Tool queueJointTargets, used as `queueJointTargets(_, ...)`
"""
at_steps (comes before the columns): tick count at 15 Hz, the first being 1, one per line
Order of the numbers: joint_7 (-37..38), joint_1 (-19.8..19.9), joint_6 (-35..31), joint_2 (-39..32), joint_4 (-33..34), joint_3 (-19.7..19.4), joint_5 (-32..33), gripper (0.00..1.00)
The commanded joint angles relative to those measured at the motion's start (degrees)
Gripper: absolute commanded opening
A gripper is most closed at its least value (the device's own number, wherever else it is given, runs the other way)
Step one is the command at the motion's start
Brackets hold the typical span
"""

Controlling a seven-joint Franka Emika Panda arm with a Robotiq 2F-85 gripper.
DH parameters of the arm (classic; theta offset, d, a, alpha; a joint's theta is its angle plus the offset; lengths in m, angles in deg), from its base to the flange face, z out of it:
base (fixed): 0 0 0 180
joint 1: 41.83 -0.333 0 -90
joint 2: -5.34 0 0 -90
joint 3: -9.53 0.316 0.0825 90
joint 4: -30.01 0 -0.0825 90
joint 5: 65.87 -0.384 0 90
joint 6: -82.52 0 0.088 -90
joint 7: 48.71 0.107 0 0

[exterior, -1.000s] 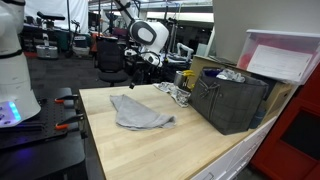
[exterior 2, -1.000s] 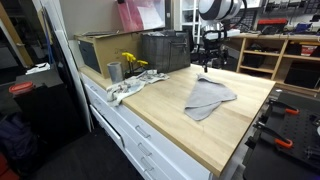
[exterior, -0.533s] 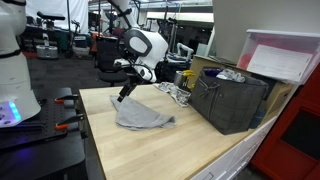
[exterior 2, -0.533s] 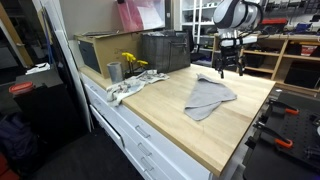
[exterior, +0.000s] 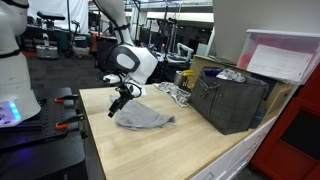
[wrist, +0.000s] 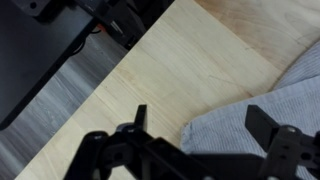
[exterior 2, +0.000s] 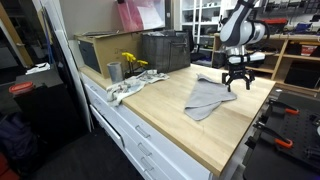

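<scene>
one grey cloth [exterior: 146,119], one black crate [exterior: 231,102]

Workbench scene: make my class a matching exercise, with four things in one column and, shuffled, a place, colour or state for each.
1 gripper
2 cloth
3 crate
4 metal cup

A grey, lying rumpled on the wooden top
B beside something yellow
C open, over the cloth's edge
D black, standing upright

Pairs: 1-C, 2-A, 3-D, 4-B.

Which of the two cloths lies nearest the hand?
The grey cloth lying rumpled, right beside the open hand; the pale crumpled cloth lies apart by the metal cup.
</scene>
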Motion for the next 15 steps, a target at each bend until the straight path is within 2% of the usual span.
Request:
queueJointTargets(1, -0.1, -0.4, -0.8, -1.1, 0.1, -0.5, -0.1, 1.0)
queueJointTargets(4, -0.1, -0.4, -1.5, -2.1, 0.1, -0.5, -0.1, 1.0)
queueJointTargets(9, -2.2, 0.9, -4.4, -2.5, 1.4, 0.8, -4.4, 1.0)
queueJointTargets(15, -2.5, 1.4, -7.3, -6.7, 1.8, 0.6, -5.1, 1.0)
